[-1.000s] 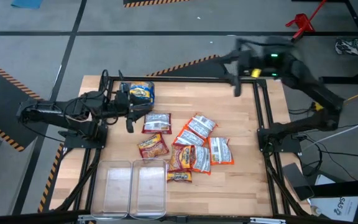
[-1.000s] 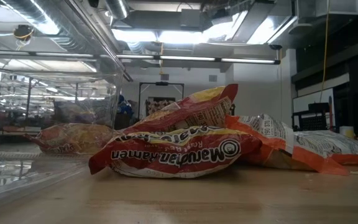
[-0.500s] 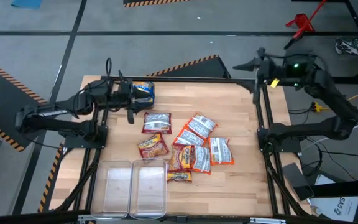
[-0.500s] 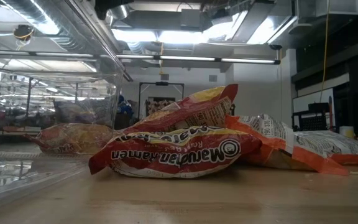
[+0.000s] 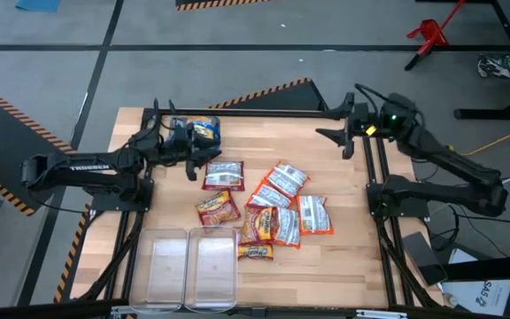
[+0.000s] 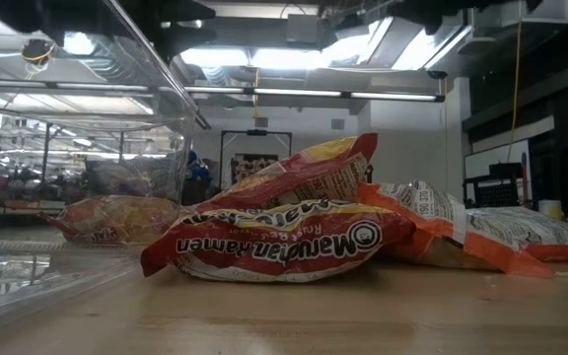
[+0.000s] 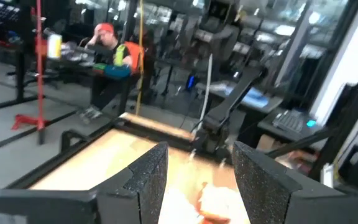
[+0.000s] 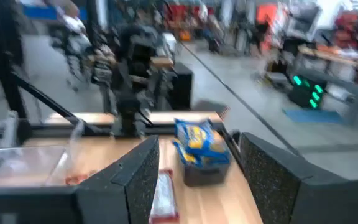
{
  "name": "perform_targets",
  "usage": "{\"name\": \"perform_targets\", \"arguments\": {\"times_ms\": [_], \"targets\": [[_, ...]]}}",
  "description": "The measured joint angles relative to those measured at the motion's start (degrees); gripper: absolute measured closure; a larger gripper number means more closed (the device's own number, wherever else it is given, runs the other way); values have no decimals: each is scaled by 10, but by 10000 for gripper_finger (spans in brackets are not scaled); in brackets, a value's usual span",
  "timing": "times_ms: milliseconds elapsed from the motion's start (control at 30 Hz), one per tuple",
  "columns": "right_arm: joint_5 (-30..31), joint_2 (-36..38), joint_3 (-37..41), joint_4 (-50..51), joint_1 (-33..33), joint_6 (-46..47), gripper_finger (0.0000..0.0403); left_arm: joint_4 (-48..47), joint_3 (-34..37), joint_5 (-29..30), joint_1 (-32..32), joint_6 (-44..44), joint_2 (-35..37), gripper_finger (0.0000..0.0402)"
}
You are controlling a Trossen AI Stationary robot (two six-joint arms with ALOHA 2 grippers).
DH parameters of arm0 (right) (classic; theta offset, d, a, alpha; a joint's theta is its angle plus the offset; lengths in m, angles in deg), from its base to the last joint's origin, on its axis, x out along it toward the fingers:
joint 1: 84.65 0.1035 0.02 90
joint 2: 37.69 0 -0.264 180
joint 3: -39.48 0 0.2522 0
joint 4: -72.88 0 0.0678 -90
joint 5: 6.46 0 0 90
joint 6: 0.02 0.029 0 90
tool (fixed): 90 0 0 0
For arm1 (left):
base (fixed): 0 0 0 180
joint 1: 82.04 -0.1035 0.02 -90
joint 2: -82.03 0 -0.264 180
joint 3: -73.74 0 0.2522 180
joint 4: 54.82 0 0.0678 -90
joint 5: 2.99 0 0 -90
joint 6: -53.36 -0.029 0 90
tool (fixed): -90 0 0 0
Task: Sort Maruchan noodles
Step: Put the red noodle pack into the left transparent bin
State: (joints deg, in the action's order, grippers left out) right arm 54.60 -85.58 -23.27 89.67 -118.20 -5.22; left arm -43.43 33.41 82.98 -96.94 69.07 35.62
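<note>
Left gripper (image 5: 190, 159) and right gripper (image 5: 342, 135) both raised, fingers apart, empty. Maruchan noodles (image 5: 268, 213) heaped mid wooden table (image 5: 343, 252); blue packet (image 5: 204, 131) at far edge. Seated person (image 7: 107, 65) beyond, workshop room.

The left arm reaches in from the table's left edge, its left gripper (image 5: 190, 159) parted and empty near the far-left corner. The right gripper (image 5: 342, 135) hovers parted at the far-right corner.
</note>
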Motion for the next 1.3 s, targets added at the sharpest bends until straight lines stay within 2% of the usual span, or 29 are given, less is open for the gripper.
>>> {"name": "perform_targets", "arguments": {"times_ms": [167,267,400,567,700,1033,1200,1300], "targets": [[-12,1,110,-179,0,69,192,92,47,0,10,31,0,228],[-2,-3,151,-258,1,98,192,116,59,0,11,50,0,228],[10,-14,173,-272,1,129,192,116,68,4,11,52,0,228],[-10,-31,187,-274,2,145,192,115,83,49,11,52,0,228],[-11,-56,194,-278,2,155,192,118,84,54,11,63,0,228],[-27,-117,200,-369,34,161,192,118,84,79,54,68,0,228],[-29,-118,192,-442,35,167,192,127,84,126,74,80,0,228],[-39,-104,176,-444,22,172,192,164,84,140,75,82,0,228]]}}
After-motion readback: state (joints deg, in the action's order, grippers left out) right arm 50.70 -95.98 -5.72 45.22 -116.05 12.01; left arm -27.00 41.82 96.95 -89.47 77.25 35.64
